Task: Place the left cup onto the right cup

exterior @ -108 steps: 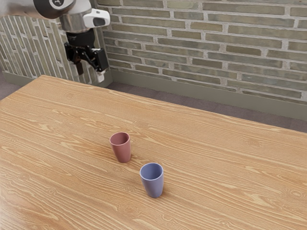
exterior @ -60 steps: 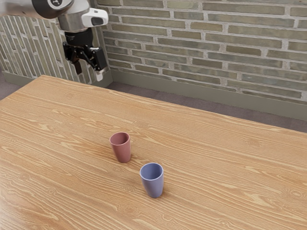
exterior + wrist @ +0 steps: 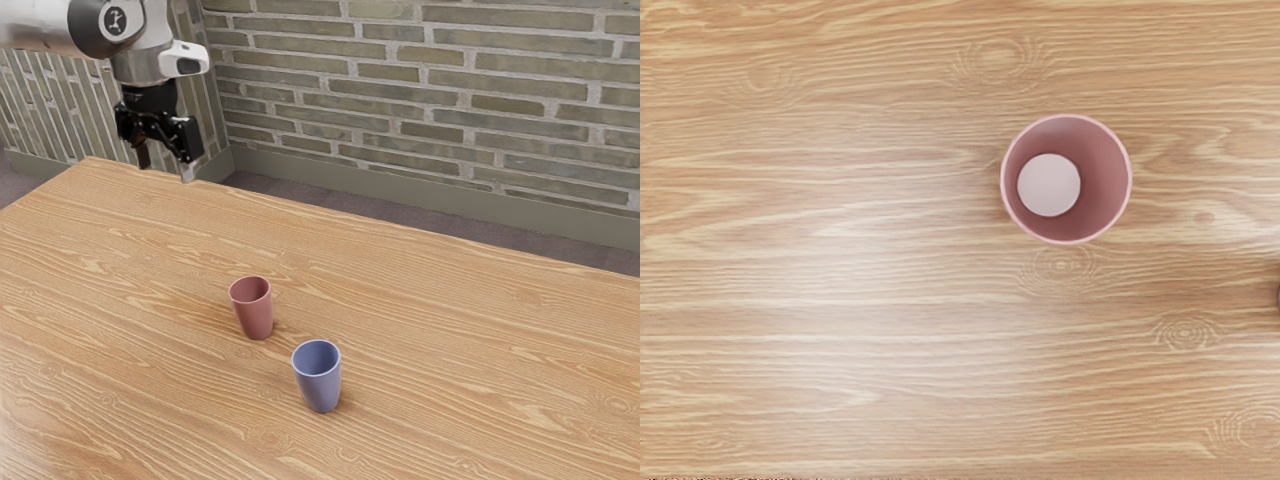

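Tool (image 3: 165,163) high over far edge of bench (image 3: 480,330), fingers spread apart, gripping nothing. Well below tool and apart from it: pink cup (image 3: 251,306), upright on bench. Farther from tool, near pink cup, not touching: blue cup (image 3: 317,375), upright.

We see a dusty-pink cup (image 3: 251,305), a periwinkle-blue cup (image 3: 317,374), a wavy-grained golden wood tabletop (image 3: 480,350) and a grey-green brick wall (image 3: 450,80).
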You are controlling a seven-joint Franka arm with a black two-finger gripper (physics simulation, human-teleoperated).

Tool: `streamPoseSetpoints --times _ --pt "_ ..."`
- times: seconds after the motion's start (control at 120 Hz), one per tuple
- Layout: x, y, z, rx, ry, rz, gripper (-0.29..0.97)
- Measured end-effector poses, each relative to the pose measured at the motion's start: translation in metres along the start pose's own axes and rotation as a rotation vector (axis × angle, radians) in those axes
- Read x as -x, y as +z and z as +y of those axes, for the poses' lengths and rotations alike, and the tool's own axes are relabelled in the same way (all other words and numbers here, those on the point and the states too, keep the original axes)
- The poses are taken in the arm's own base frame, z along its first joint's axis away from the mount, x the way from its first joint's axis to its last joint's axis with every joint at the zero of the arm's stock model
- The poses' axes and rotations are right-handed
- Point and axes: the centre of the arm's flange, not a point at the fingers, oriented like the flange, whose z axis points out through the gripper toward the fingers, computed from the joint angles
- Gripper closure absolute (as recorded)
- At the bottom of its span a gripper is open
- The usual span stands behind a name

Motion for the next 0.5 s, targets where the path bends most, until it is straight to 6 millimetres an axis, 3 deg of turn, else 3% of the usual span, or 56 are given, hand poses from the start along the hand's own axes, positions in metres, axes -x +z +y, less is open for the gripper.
streamPoseSetpoints --times 0.175,0.5 --pt "-0.002 0.023 -0.015 0.001 -0.015 -0.019 0.0" --pt "-0.013 0.064 -0.024 -0.001 -0.011 -0.029 0.0"
